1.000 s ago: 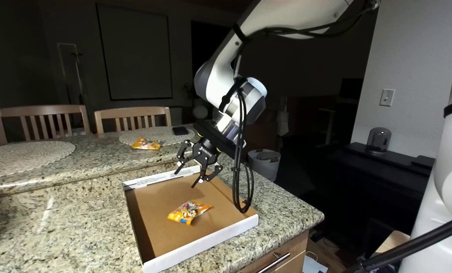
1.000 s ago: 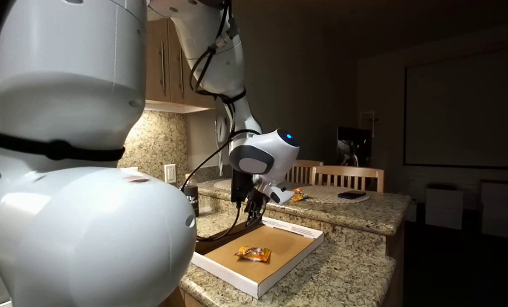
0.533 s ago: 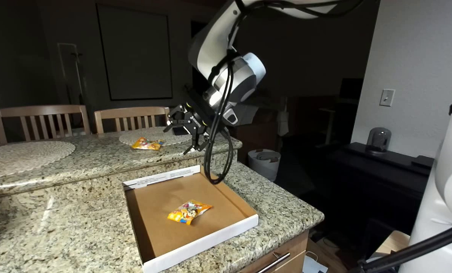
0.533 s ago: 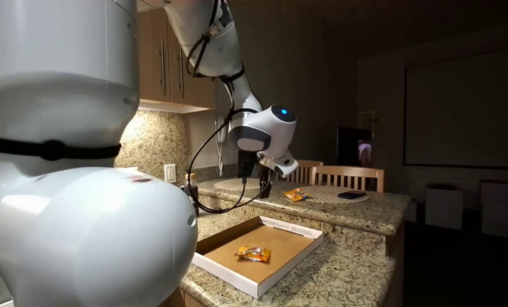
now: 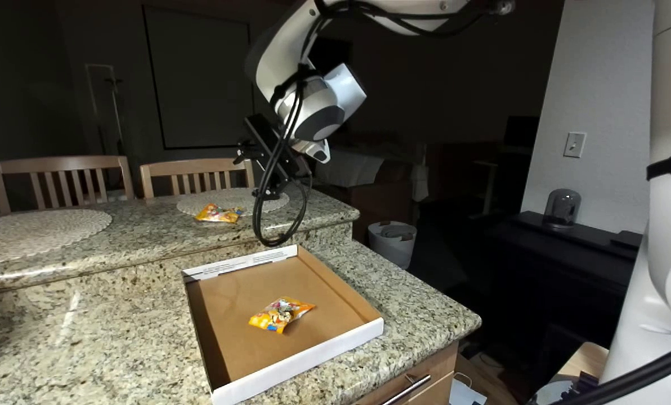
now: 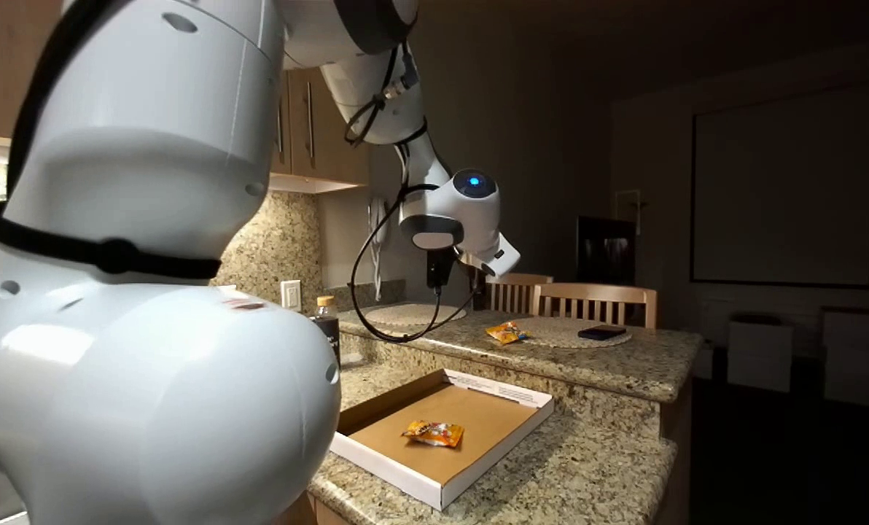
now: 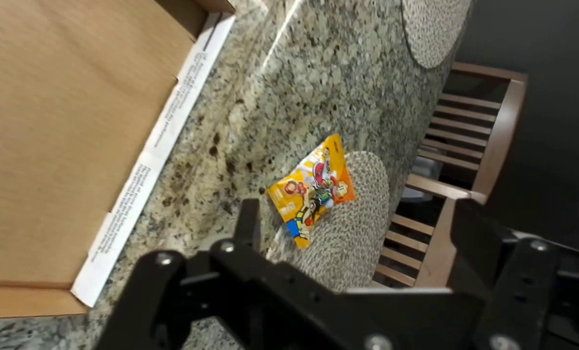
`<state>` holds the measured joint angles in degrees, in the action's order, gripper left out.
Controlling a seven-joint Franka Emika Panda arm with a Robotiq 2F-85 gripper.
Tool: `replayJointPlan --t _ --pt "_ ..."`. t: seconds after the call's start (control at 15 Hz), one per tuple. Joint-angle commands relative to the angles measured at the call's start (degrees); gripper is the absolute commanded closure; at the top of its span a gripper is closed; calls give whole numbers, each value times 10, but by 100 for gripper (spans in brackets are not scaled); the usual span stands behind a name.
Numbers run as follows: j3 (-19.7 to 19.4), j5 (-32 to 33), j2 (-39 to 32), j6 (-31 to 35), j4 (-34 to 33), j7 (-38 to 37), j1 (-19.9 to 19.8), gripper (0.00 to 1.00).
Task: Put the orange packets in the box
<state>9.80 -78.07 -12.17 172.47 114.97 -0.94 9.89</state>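
Note:
One orange packet [image 5: 281, 315] lies flat in the box [image 5: 302, 364]; that packet [image 6: 434, 434] and the box [image 6: 387, 467] also show in an exterior view. Another orange packet [image 5: 218, 214] lies on the raised counter, partly on a round woven mat, and shows in both exterior views [image 6: 507, 333]. In the wrist view this packet [image 7: 314, 192] lies beyond my fingertips, nearer the left one, and the box's printed white edge [image 7: 153, 155] is at left. My gripper [image 5: 246, 178] is open and empty above the raised counter, right of that packet; its wide-apart fingers [image 7: 359, 211] show in the wrist view.
The raised counter's stone edge [image 5: 144, 256] stands above the lower counter behind the box. A dark phone [image 6: 602, 332] lies on the mat [image 6: 551, 335]. Wooden chairs [image 5: 59, 165] stand behind. A dark bottle [image 6: 326, 324] stands near the wall. Loose cables [image 5: 263, 225] hang from my wrist.
My gripper has risen from over the box and moved toward the raised counter, turning as it went. It is open throughout. Both packets and the box have stayed in place.

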Motion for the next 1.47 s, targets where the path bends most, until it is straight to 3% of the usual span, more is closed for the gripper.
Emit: replayJointPlan --t 0.0,0.27,0.47,0.53,0.93,1.13,1.2,1.4 --pt "-6 43 -73 40 -76 -22 15 0" --pt "-24 151 -129 33 -113 -85 34 0" --pt "-64 212 -141 9 -117 -131 66 0" --pt "-42 184 -139 20 -112 -99 48 0" --pt "-57 200 -146 19 -117 -112 63 0" --pt "-52 270 -161 8 -128 -151 61 0" --pt "-83 279 -169 -8 -138 -157 88 0" --pt "-129 340 -206 -49 -182 -213 116 0"
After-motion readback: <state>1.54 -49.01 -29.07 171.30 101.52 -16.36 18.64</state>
